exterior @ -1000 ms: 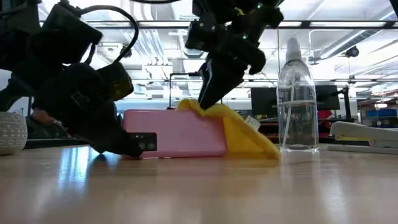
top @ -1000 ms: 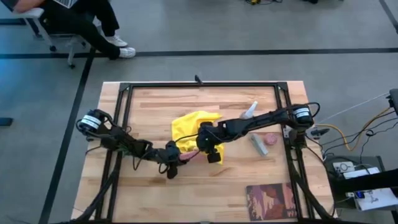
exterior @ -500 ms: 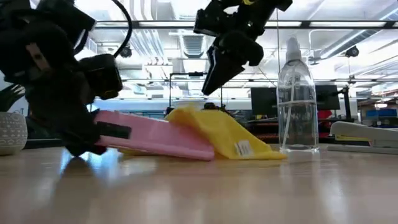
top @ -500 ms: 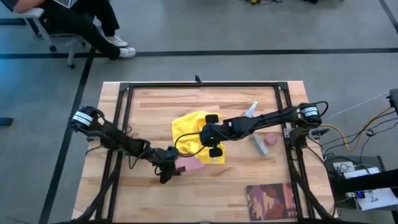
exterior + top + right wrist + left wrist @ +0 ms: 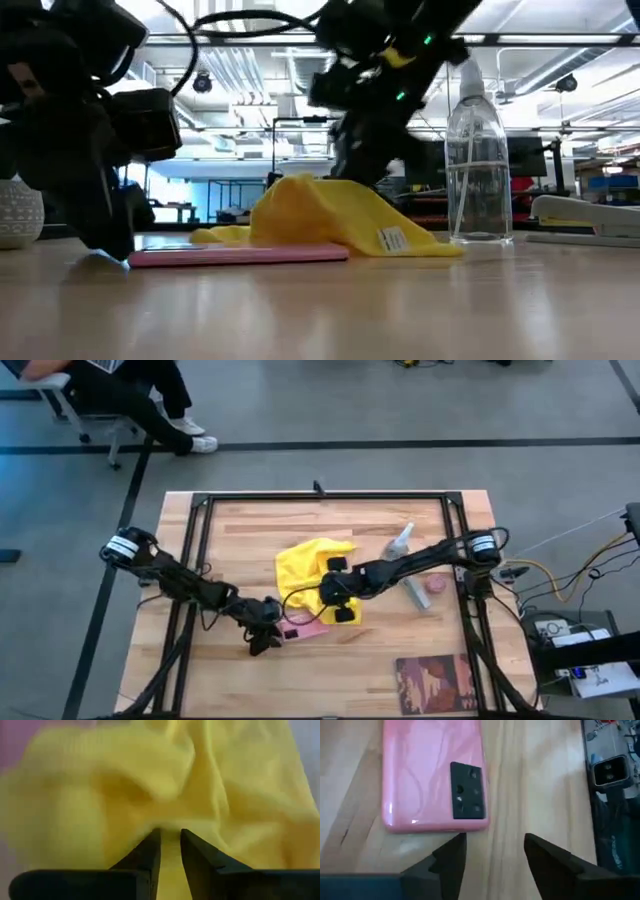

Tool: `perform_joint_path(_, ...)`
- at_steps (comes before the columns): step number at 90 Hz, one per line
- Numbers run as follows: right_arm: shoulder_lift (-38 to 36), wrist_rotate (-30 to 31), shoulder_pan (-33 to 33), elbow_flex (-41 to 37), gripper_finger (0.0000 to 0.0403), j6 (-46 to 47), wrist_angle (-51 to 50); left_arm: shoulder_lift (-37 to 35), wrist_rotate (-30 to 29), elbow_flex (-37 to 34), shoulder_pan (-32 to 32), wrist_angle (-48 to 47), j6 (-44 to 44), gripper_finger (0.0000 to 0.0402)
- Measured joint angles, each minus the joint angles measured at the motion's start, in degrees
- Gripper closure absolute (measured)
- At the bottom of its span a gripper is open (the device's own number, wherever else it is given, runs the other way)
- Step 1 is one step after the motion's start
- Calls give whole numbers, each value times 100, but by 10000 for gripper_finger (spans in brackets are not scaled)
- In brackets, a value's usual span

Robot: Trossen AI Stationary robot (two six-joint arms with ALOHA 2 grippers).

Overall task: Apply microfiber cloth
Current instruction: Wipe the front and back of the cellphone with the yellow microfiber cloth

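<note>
Right gripper [image 5: 170, 842], jaws nearly closed, presses into the microfiber cloth [image 5: 305, 563]; left gripper [image 5: 492, 852] hovers open-jawed beside the pink phone [image 5: 432, 772] on the tabletop [image 5: 380, 650].

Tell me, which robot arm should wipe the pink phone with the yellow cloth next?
Probably the right. Its claw is pressed into the yellow cloth, which lies beside the pink phone. The left claw is open and empty just off the phone's camera end.
</note>
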Motion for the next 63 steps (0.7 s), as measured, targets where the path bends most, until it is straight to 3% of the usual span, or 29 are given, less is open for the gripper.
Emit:
perform_joint_path(8, 339, -358, 49, 57, 349, 2, 240, -102, -28, -4, -14, -210, -54, 207)
perform_joint_path(21, 609, -603, 296, 319, 372, -13, 644, -129, -806, -4, -22, -233, -46, 214)
perform_joint_path(32, 668, -727, 527, 423, 394, -28, 1078, 19, -1077, -8, -20, -244, 8, 226)
perform_joint_path(48, 924, -1059, 745, 465, 400, 415, 2075, 271, -1277, -4, -40, -141, -61, 246)
perform_joint_path(63, 1481, -1005, 955, 461, 402, 981, 3023, 333, -1309, -7, -46, -137, -30, 263)
